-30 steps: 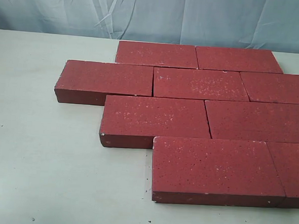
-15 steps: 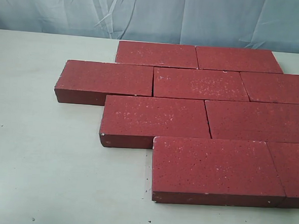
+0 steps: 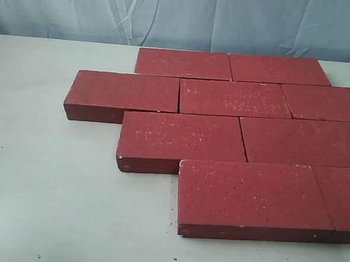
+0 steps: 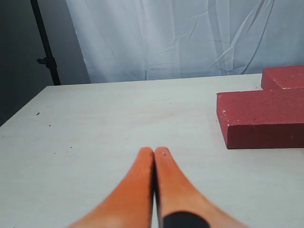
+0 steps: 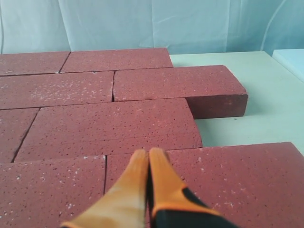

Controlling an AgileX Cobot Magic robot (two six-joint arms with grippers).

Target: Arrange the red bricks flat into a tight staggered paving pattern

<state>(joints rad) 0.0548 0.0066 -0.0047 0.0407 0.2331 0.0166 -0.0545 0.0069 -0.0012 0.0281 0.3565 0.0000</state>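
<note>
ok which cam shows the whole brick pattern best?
Exterior view: all four staggered rows of bricks show from above, though the right edge is cropped. The right wrist view sees only part of the patch, low, past the shut right gripper. The left wrist view catches just parts of two bricks.

I work in what looks like a lab or test studio set up for recording. Everything stands on a pale, smooth table (image 3: pixel 51 206) marked only by a few small dark specks. Behind it a creased, pale blue-white cloth backdrop (image 3: pixel 170 18) hangs across the whole width. Beside the cloth, my left wrist view shows a black stand pole (image 4: pixel 45 42) with a small fitting on it, against a dark background. The red bricks (image 3: pixel 254 195) lie indoors on this tabletop.
</note>
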